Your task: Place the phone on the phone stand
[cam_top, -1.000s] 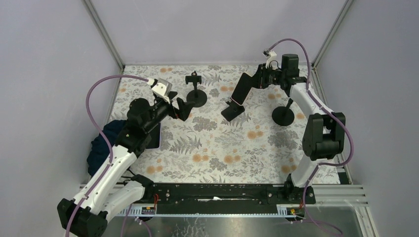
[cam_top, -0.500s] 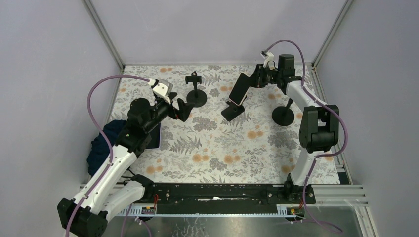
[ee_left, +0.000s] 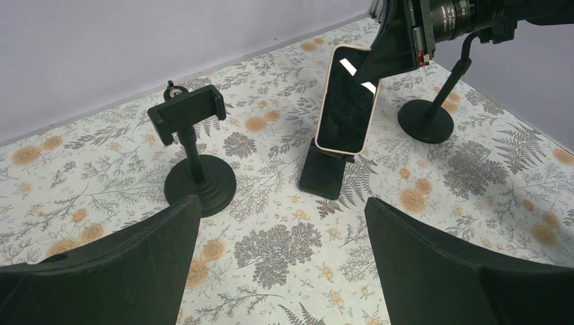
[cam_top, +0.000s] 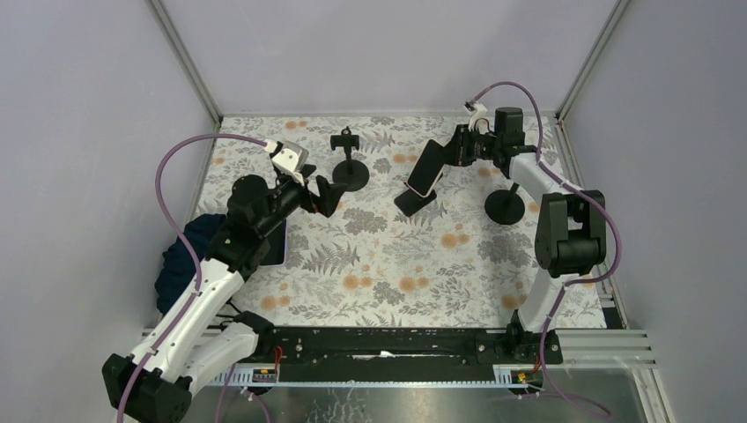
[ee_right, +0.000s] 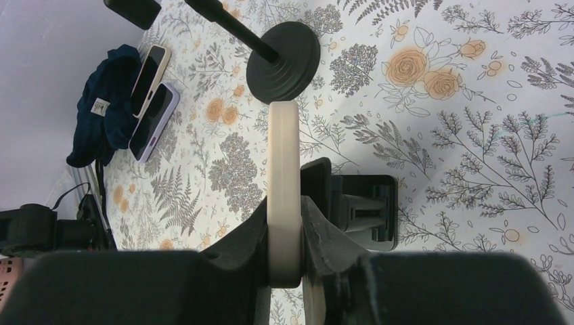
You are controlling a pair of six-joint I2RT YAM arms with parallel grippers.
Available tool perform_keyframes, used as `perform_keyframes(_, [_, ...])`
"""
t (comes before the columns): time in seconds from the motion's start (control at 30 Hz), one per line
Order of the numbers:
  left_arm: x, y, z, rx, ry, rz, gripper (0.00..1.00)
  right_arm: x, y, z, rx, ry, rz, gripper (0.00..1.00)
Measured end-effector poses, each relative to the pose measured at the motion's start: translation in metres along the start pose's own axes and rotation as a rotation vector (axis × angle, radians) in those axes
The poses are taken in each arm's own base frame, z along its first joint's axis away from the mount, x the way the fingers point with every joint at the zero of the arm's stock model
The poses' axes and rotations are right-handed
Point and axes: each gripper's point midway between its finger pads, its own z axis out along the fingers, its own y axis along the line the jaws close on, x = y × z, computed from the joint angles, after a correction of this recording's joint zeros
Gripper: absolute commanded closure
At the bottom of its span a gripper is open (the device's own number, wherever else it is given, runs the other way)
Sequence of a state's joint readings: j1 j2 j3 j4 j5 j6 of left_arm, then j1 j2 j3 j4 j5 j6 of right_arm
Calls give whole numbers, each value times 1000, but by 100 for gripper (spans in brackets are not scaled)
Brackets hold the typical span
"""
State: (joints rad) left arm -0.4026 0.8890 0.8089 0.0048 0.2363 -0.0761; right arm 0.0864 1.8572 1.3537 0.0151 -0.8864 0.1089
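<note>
While the stand is mid-worktop, the right arm is judged nearer | phone is clamped edgewise in right gripper, long axis steeply tilted, lower end just over stand | left gripper is spread, empty

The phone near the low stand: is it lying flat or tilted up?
Tilted up. The right gripper clamps the phone by its top; its lower end is at the low stand.
</note>
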Motion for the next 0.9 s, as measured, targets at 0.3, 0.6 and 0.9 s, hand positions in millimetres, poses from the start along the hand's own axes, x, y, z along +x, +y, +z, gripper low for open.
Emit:
perform_keyframes(0.3, [0,0,0,0,0,0,1,6,7,0,32,-12,-52,95])
perform_keyframes(0.6, [0,0,0,0,0,0,1,10,11,3,41,-36,-92,92])
perform_keyframes(0.9, [0,0,0,0,0,0,1,13,9,5,50,-47,-108,79])
